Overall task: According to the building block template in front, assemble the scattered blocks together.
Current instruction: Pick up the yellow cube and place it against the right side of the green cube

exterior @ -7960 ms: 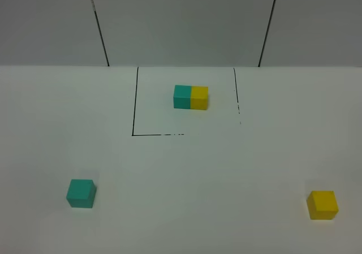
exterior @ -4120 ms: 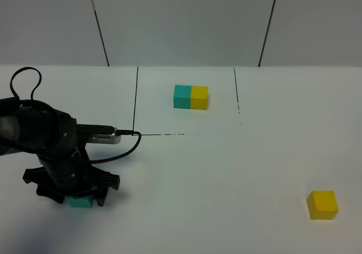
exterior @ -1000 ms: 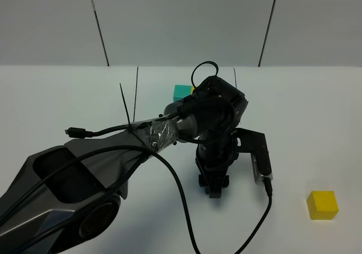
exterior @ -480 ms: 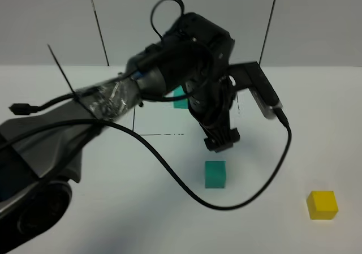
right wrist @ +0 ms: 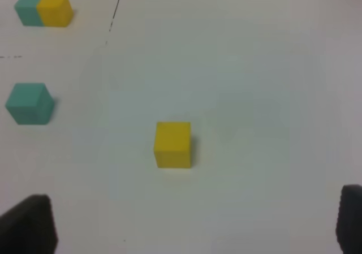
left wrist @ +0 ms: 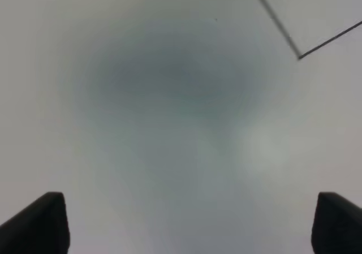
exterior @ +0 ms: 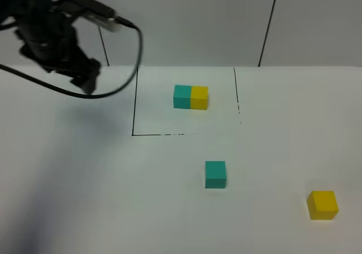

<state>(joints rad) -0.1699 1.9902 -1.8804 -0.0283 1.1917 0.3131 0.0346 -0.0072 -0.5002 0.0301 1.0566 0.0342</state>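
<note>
Scattered blocks lie apart on the white table (exterior: 169, 225): a small matte teal cube (exterior: 215, 174) near the thin black frame's (exterior: 135, 101) front line, a matching yellow cube (exterior: 323, 204) well to its right. Inside the frame sits the joined teal-and-yellow template bar (exterior: 190, 97). The left gripper (exterior: 89, 81), raised far left, seems wide and empty, though blurred; the right gripper (right wrist: 189, 223) gapes wide, empty.

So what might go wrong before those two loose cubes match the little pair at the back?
The yellow cube lies well apart from the teal cube, off to its right. Set on the teal's wrong side, it would mirror the template, which shows teal left, yellow right. The teal cube also stands free, with the open left gripper far off at the back left, so a nudge from the yellow one might slide or turn it and leave a gap.
</note>
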